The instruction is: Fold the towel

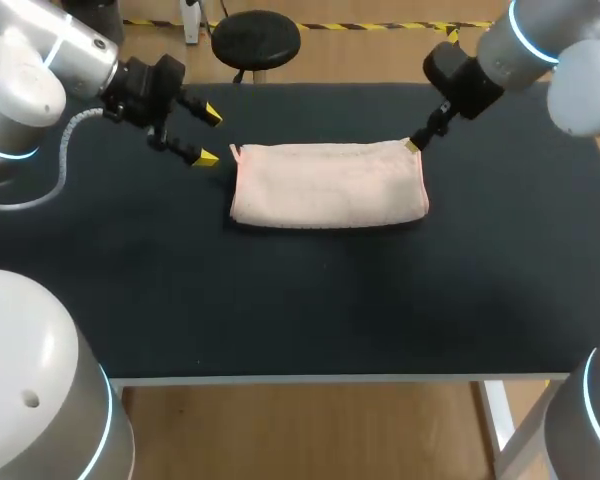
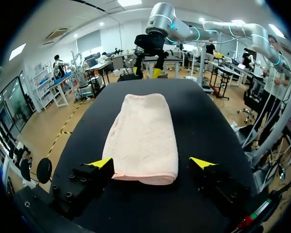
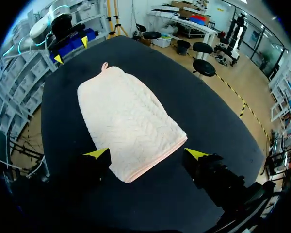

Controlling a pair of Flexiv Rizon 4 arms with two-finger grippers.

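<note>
So the pink towel (image 1: 328,186) is laid flat around the middle of the black desk (image 1: 280,300), already doubled up into a neat long rectangle. A little hanging loop (image 1: 235,152) can be seen at its far left corner.

The left claw (image 1: 210,136) is parked just off the towel's left short end. Its fingers are spread wide and nothing is held. In the left wrist view the towel's near end can be seen lying lower down between the yellow tips, untouched.

It's the same deal with the right claw (image 3: 147,154). It's spread wide and empty, positioned over the towel's right short end near the far corner, and no cloth is pinched there either.

As a guess, one fold is done and either a last fold is being lined up or the job could be called finished.

If another fold is wanted, one short end needs to be pinched at its corners, lifted and carried across onto the other end. The edges should be kept lined up so the layers aren't dragged out of square.
</note>
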